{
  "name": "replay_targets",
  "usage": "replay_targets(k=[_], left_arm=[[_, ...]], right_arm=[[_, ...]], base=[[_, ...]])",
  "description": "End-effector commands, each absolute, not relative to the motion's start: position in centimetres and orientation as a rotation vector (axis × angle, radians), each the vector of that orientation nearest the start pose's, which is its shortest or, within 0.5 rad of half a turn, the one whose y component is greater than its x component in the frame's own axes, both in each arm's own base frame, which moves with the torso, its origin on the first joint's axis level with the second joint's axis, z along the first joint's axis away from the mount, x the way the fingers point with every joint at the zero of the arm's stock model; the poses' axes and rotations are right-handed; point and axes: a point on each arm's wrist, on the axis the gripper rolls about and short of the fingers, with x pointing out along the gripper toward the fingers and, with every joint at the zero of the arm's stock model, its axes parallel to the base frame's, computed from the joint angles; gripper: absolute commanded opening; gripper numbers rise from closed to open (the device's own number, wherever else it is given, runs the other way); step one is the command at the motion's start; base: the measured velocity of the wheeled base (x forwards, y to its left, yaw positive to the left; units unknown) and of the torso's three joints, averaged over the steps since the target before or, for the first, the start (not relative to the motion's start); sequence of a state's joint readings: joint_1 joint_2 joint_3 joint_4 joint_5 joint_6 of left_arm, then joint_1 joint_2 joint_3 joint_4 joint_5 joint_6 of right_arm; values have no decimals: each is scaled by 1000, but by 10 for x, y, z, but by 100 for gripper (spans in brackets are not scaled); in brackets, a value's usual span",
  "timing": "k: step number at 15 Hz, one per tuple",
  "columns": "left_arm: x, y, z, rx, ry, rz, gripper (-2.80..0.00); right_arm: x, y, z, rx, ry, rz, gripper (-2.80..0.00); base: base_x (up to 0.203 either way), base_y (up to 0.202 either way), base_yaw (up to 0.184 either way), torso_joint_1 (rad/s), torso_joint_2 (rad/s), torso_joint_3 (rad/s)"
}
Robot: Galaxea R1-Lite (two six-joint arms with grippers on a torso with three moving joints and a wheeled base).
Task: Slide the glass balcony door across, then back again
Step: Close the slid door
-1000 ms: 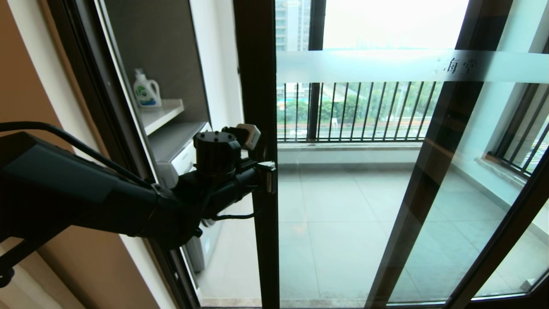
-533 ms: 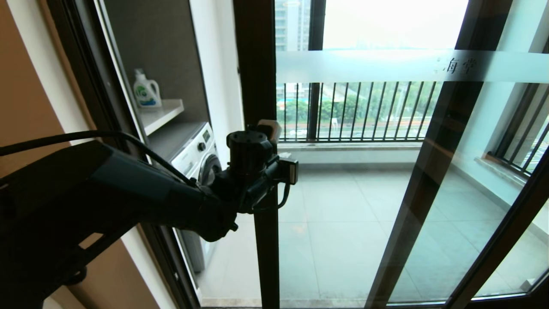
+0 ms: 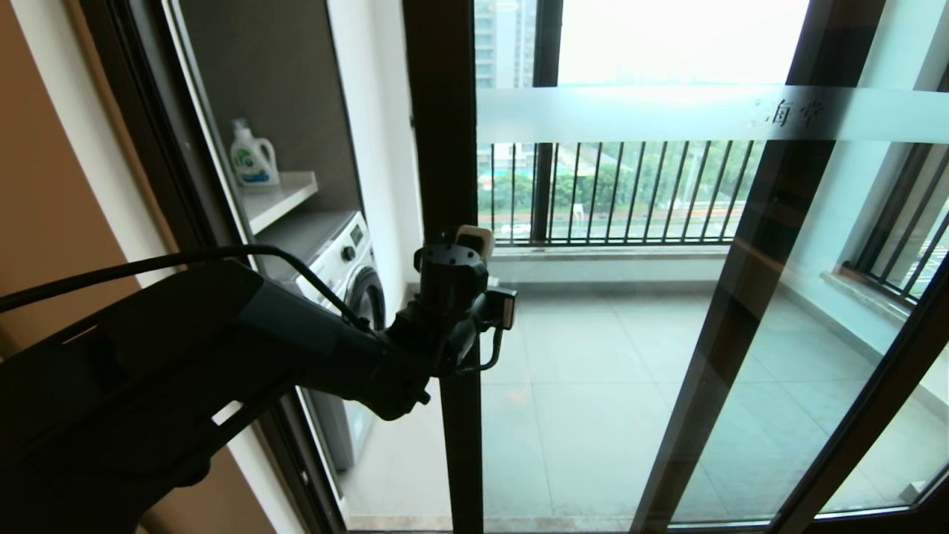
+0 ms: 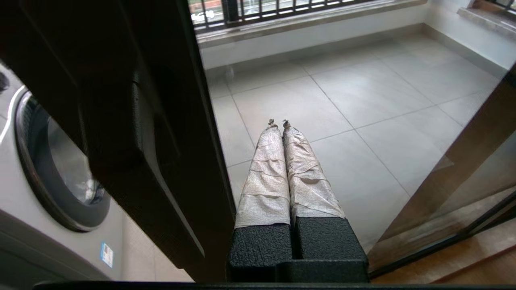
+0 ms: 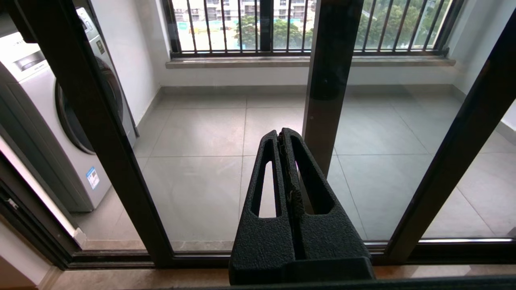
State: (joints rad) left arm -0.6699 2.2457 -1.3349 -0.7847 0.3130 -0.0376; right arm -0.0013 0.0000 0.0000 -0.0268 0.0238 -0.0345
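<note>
Glass filled most of the head view, and the glass balcony door (image 3: pixel 667 311) stood tall in its dark frame, with a frosted band (image 3: pixel 704 113) across the top and two small characters (image 3: pixel 797 113) near the upper right. Its dark upright frame bar (image 3: pixel 445 148) ran from top to bottom just left of the middle of the frame. That bar was the long part of the door, straight up and down.

The left gripper (image 4: pixel 278 121) was at the middle of the head view, right by this bar. In the left wrist view its two taped fingers (image 4: pixel 266 177) were pressed together with nothing between them, and the bar with its dark handle plate (image 4: pixel 121 133) sat close on one side of them. So the door's edge lay just beside the left gripper, not in front of its tips.

The right gripper (image 5: pixel 282 135) was squeezed together too, holding nothing, and sat well apart from the bar. The left arm was much nearer. A washing machine (image 3: pixel 348 252) showed through the gap at centre left.
</note>
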Motion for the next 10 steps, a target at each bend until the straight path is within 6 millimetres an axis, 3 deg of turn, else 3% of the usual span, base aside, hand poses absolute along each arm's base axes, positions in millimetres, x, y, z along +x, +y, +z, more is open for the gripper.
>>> replay_targets(k=[1, 10], left_arm=[[367, -269, 130, 36, 109, -310, -280], [392, -233, 126, 62, 116, -170, -280]], right_arm=[[-22, 1, 75, -35, -16, 23, -280], [-22, 1, 75, -35, -17, 23, -280]], base=[[0, 0, 0, 0, 0, 0], [0, 0, 0, 0, 0, 0]])
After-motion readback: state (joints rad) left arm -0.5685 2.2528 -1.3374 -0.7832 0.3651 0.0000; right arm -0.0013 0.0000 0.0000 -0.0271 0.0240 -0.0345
